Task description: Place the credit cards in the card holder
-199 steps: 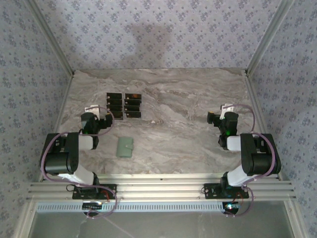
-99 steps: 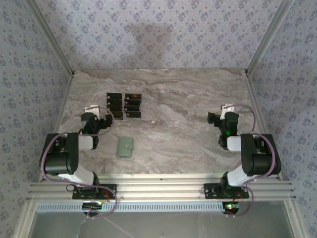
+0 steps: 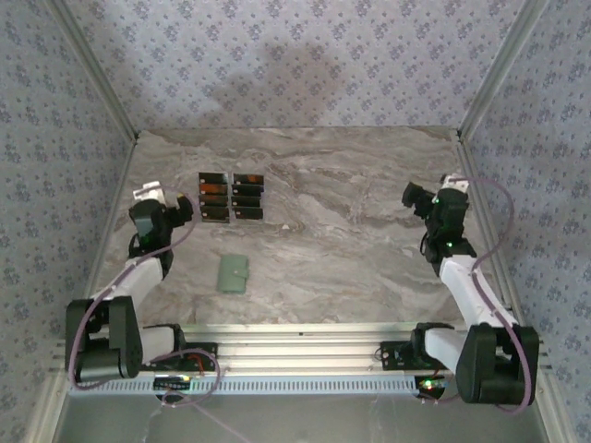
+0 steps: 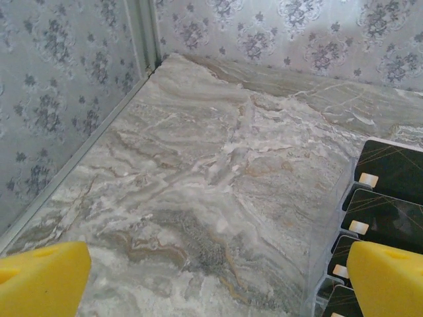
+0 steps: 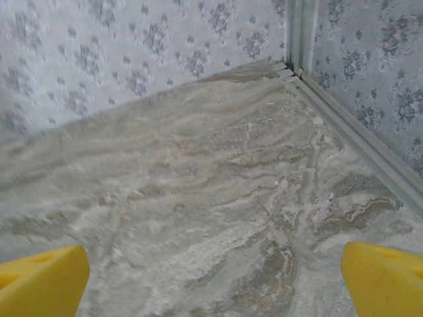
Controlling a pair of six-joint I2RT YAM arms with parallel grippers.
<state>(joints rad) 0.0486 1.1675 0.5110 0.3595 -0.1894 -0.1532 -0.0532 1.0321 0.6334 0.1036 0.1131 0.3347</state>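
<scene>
The credit cards point(image 3: 230, 196) are dark rectangles laid in two short columns at the table's middle left; the second from the top of the left column has an orange mark. The card holder point(image 3: 233, 273), a pale green pouch, lies flat in front of them, nearer the arms. My left gripper point(image 3: 177, 210) hovers just left of the cards, open and empty. In the left wrist view its yellow fingertips point(image 4: 41, 281) stand wide apart over bare marble, with the credit cards point(image 4: 388, 173) at the right edge. My right gripper point(image 3: 410, 196) is open at the far right, empty, over bare table point(image 5: 211, 198).
The cards sit in a clear plastic tray point(image 4: 330, 231). Metal rails point(image 3: 120, 198) and patterned walls bound the marble table on the left, back and right. The right wrist view looks into the back right corner point(image 5: 294, 66).
Both arms have unfolded and stretched out from their tucked poses. The left gripper shifted left and farther back, the right gripper right and farther back. Cards and card holder have not moved.
</scene>
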